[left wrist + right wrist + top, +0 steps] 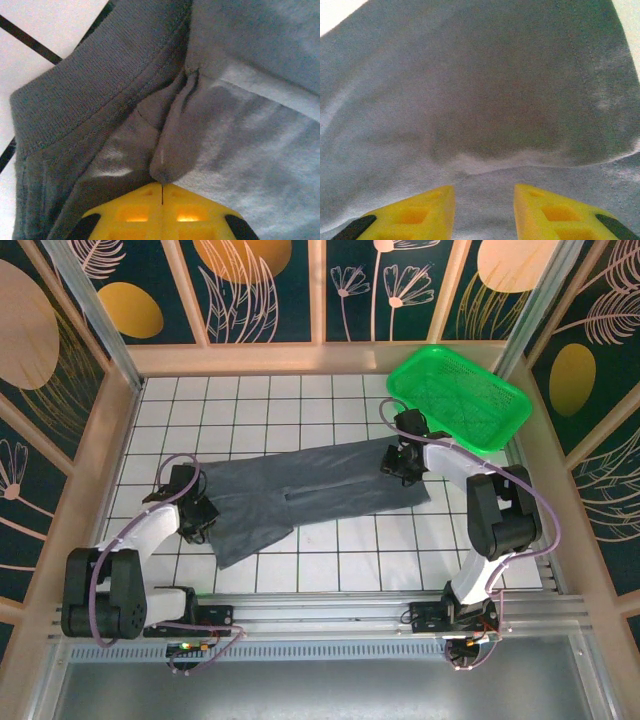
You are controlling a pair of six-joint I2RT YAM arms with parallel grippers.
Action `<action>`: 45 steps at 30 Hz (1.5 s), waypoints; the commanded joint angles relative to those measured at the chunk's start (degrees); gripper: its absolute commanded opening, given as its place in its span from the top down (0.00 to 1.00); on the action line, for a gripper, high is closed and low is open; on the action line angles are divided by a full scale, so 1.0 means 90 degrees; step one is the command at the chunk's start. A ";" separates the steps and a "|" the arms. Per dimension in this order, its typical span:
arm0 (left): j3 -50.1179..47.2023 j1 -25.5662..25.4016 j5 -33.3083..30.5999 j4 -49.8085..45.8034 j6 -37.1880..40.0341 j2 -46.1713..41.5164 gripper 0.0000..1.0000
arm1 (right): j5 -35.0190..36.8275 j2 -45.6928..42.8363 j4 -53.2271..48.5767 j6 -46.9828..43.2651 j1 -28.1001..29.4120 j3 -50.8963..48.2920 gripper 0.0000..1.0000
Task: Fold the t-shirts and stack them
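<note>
Left fingers (131, 214) probably tight on t-shirt (250, 150)

Bright, even light; the t-shirt (480, 100) looks blurred in wrist views.

Seen from above, the left arm's wrist (190, 508) lies over the t-shirt (310, 490) at the end farthest from the green basket (470, 390). It covers the left jaws and the cloth beneath them. The right arm's wrist (405, 455) likewise covers the right jaws and the shirt's end nearest the basket.

In the left wrist view, a pinched ridge of t-shirt vanishes into the closed left jaws, which the bottom edge crops. The shirt runs out past the top, right and bottom edges.

In the right wrist view the cloth is blurred and the parted right jaws are cropped at the bottom. Whether their tips touch the t-shirt cannot be told.
</note>
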 commanded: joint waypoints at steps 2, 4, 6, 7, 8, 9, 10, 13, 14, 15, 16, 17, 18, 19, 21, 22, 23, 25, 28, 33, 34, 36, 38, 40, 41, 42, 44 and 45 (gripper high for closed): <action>0.0253 0.0046 0.0000 -0.0361 0.0059 -0.0291 1.00 | -0.0072 -0.0211 -0.0220 0.0077 0.0058 0.0228 0.63; 0.0375 0.0046 0.0021 -0.0516 0.0029 -0.0380 1.00 | -0.0072 -0.0206 -0.0233 0.0087 0.0059 0.0259 0.63; 0.0551 0.0042 0.0026 -0.0687 -0.0011 -0.0447 1.00 | -0.0072 -0.0192 -0.0248 0.0097 0.0066 0.0296 0.63; 0.0664 0.0046 0.0021 -0.0782 -0.0043 -0.0477 1.00 | -0.0072 -0.0180 -0.0247 0.0097 0.0060 0.0307 0.63; 0.0783 0.0046 0.0024 -0.0865 -0.0074 -0.0495 1.00 | -0.0072 -0.0171 -0.0246 0.0097 0.0062 0.0316 0.63; 0.0877 0.0045 0.0013 -0.0932 -0.0107 -0.0500 1.00 | -0.0072 -0.0178 -0.0250 0.0097 0.0066 0.0322 0.63; 0.0987 0.0046 0.0003 -0.0991 -0.0144 -0.0496 1.00 | -0.0072 -0.0171 -0.0253 0.0097 0.0058 0.0331 0.63; 0.1345 0.0046 -0.0008 -0.1079 -0.0220 -0.0396 1.00 | -0.0083 -0.0160 -0.0247 0.0097 0.0066 0.0327 0.63; 0.1454 0.0046 0.0009 -0.1097 -0.0228 -0.0333 1.00 | -0.0090 -0.0161 -0.0250 0.0100 0.0059 0.0319 0.63; 0.1549 0.0045 0.0012 -0.1111 -0.0228 -0.0259 1.00 | -0.0091 -0.0170 -0.0245 0.0107 0.0061 0.0317 0.63; 0.1667 0.0046 -0.0012 -0.1133 -0.0225 -0.0167 1.00 | -0.0091 -0.0172 -0.0241 0.0107 0.0067 0.0318 0.63; 0.1771 0.0043 -0.0025 -0.1136 -0.0204 -0.0077 1.00 | -0.0091 -0.0186 -0.0236 0.0105 0.0065 0.0317 0.63; 0.1854 0.0046 -0.0054 -0.1125 -0.0184 0.0000 1.00 | -0.0091 -0.0188 -0.0243 0.0101 0.0063 0.0318 0.63; 0.1947 0.0046 -0.0085 -0.1110 -0.0153 0.0090 1.00 | -0.0091 -0.0199 -0.0239 0.0103 0.0066 0.0313 0.63; 0.2108 0.0046 -0.0156 -0.1104 -0.0089 0.0309 1.00 | -0.0091 -0.0226 -0.0235 0.0097 0.0051 0.0300 0.63; 0.2190 0.0042 -0.0200 -0.1106 -0.0045 0.0443 1.00 | -0.0091 -0.0234 -0.0244 0.0097 0.0051 0.0298 0.63; 0.2261 0.0046 -0.0258 -0.1106 -0.0002 0.0557 1.00 | -0.0098 -0.0231 -0.0234 0.0100 0.0040 0.0281 0.63; 0.2370 0.0046 -0.0421 -0.1095 0.0070 0.0735 1.00 | -0.0100 -0.0266 -0.0227 0.0101 0.0035 0.0251 0.63; 0.2439 0.0053 -0.0724 -0.1030 0.0189 0.0905 1.00 | -0.0101 -0.0315 -0.0225 0.0102 0.0022 0.0201 0.63; 0.2698 0.0092 -0.1090 -0.0990 0.0390 0.1208 1.00 | -0.0096 -0.0380 -0.0226 0.0097 -0.0015 0.0123 0.63; 0.2696 0.0100 -0.1151 -0.0975 0.0421 0.1242 1.00 | -0.0092 -0.0392 -0.0228 0.0097 -0.0017 0.0119 0.63; 0.2721 0.0131 -0.1242 -0.0948 0.0483 0.1302 1.00 | -0.0091 -0.0412 -0.0232 0.0097 -0.0033 0.0093 0.63; 0.2742 0.0144 -0.1278 -0.0875 0.0523 0.1360 1.00 | -0.0095 -0.0411 -0.0227 0.0098 -0.0039 0.0065 0.63; 0.2760 0.0144 -0.1259 -0.0797 0.0571 0.1475 1.00 | -0.0100 -0.0412 -0.0221 0.0115 -0.0031 0.0030 0.63; 0.2787 0.0153 -0.1258 -0.0777 0.0599 0.1571 1.00 | -0.0102 -0.0409 -0.0212 0.0125 -0.0031 0.0017 0.63; 0.2803 0.0154 -0.1268 -0.0756 0.0620 0.1658 1.00 | -0.0108 -0.0414 -0.0203 0.0126 -0.0031 0.0005 0.63; 0.2836 0.0153 -0.1319 -0.0658 0.0667 0.1853 1.00 | -0.0123 -0.0433 -0.0174 0.0145 -0.0039 -0.0015 0.63; 0.2857 0.0153 -0.1359 -0.0612 0.0681 0.1943 1.00 | -0.0120 -0.0446 -0.0159 0.0145 -0.0032 -0.0029 0.63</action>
